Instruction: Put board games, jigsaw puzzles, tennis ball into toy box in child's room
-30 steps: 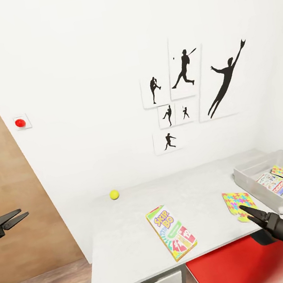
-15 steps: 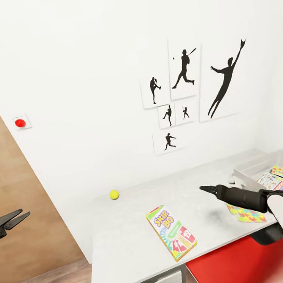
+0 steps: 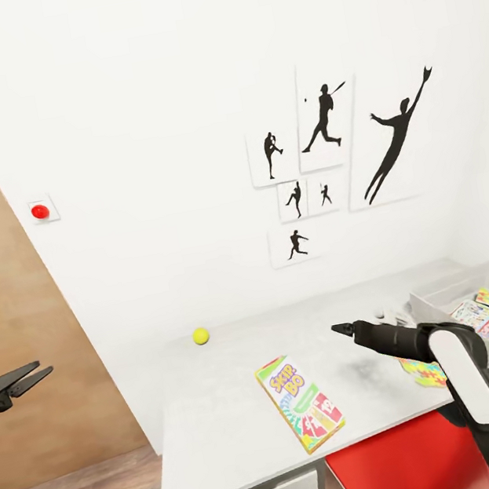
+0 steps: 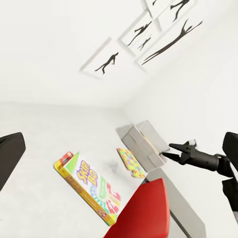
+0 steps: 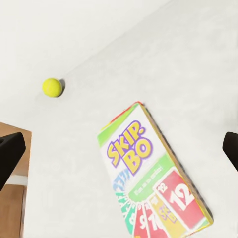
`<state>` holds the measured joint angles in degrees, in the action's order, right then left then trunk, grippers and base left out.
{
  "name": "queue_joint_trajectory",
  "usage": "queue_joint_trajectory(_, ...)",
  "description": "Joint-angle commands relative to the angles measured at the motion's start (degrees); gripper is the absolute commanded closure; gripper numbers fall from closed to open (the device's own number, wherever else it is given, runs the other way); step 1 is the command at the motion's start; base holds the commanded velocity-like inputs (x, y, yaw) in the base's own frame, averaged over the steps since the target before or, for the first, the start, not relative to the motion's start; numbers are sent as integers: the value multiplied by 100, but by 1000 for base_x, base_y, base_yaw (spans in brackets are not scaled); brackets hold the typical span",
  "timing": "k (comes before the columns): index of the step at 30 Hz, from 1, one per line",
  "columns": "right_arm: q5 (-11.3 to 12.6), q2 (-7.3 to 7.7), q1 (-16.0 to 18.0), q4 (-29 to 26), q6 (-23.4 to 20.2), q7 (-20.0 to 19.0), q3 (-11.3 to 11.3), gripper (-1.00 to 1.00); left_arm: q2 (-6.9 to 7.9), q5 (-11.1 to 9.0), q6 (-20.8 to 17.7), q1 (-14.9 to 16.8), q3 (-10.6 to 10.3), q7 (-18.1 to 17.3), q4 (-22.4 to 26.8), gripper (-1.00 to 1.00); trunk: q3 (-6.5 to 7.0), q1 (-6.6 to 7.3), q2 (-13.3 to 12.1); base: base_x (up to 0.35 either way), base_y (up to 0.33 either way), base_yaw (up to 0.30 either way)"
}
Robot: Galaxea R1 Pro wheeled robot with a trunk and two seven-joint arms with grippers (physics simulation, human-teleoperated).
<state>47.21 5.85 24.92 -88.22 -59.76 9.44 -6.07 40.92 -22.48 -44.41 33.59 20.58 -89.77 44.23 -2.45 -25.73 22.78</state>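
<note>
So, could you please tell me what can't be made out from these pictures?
- Jigsaw puzzle on the table: in the head view the right arm covers most of it.
- Toy box: the picture's right edge cuts it off, so its full contents are unclear.
- Monopoly box in it: print too small to read.
- Left claw: partly cut by the left edge.

Desk [image 3: 224, 407]: ball [image 3: 201, 335], SKIP-BO box [image 3: 300, 402], puzzle [image 3: 426, 371], bin [image 3: 444, 295].

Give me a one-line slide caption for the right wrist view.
SKIP-BO box lying flat on the grey table, tennis ball beyond it near the wall.
</note>
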Motion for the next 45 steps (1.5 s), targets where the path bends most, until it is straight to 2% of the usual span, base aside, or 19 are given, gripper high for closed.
queue_joint_trajectory(1, 59, -9, 9, -6, -20, 76, 3, -100, -1, 4, -62, 8, -4, -23, -2, -100, -14, -5, 14, 94, 48, 183)
queue_joint_trajectory(14, 29, -73, 20, 48, -22, 150, 34, -100, -3, 7, -60, 8, -3, -23, -2, -100, -14, -5, 14, 98, -37, 262)
queue_joint_trajectory(23, 11, -75, 141, 470, -23, 161, 35, -100, 3, 7, -59, 8, -2, -23, -2, -100, -34, -5, 14, 64, -166, 270)
queue_joint_trajectory(28, 8, -75, 266, 800, -24, 243, 41, -100, 4, 7, -59, 8, -7, -23, -2, -100, -59, -5, 14, 12, -32, 247)
queue_joint_trajectory(45, 0, -75, 497, 1432, -24, 398, 44, -100, 4, 7, -51, 8, -8, -23, -2, -100, -168, -5, 14, 2, 7, 218)
